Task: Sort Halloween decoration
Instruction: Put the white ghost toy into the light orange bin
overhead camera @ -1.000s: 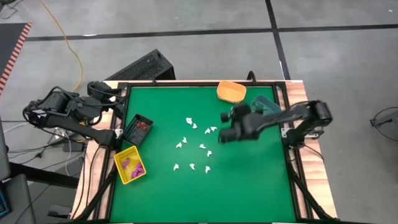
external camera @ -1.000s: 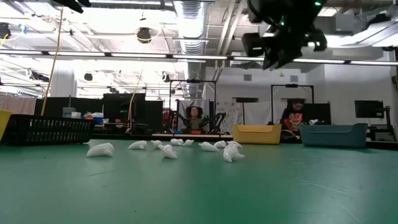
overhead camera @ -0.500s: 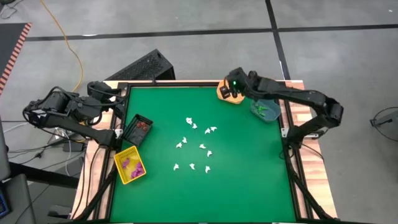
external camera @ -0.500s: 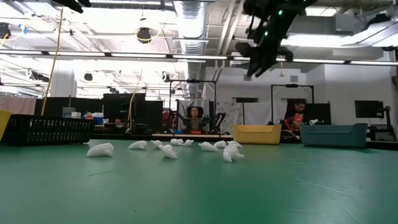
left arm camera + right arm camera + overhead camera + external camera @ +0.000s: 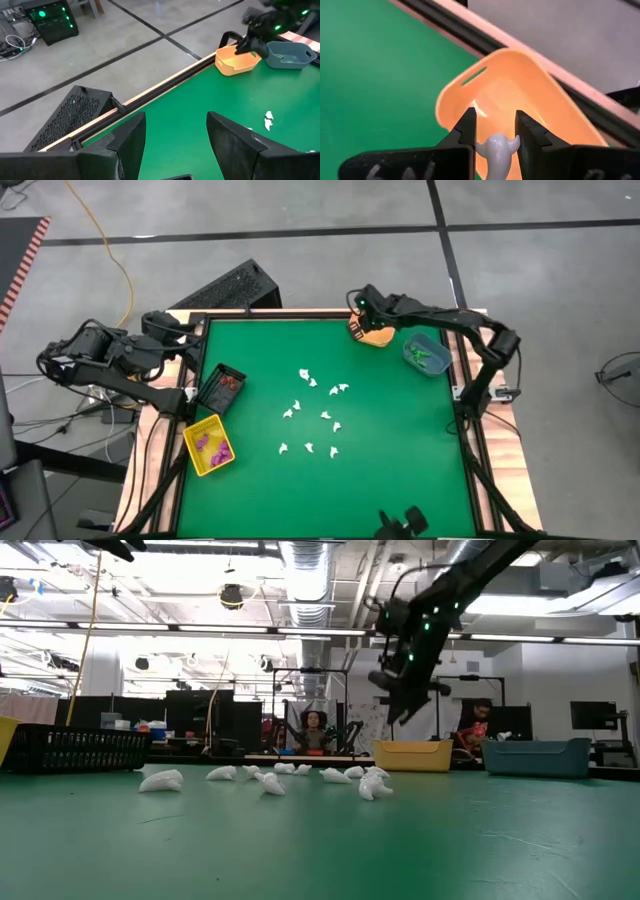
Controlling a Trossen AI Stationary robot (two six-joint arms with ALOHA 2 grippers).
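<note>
Right gripper (image 5: 494, 131): clenched on one white ghost trinket (image 5: 496, 150), poised above the orange bin (image 5: 520, 95) at the table's far edge, evidently for dropping. Remaining white trinkets (image 5: 310, 415): scattered mid-table, open green mat around. Left gripper (image 5: 175, 135): spread, empty, parked at the left edge.

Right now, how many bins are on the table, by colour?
Orange bin: 1
Blue bin: 1
Black bin: 1
Yellow bin: 1
Total: 4
</note>
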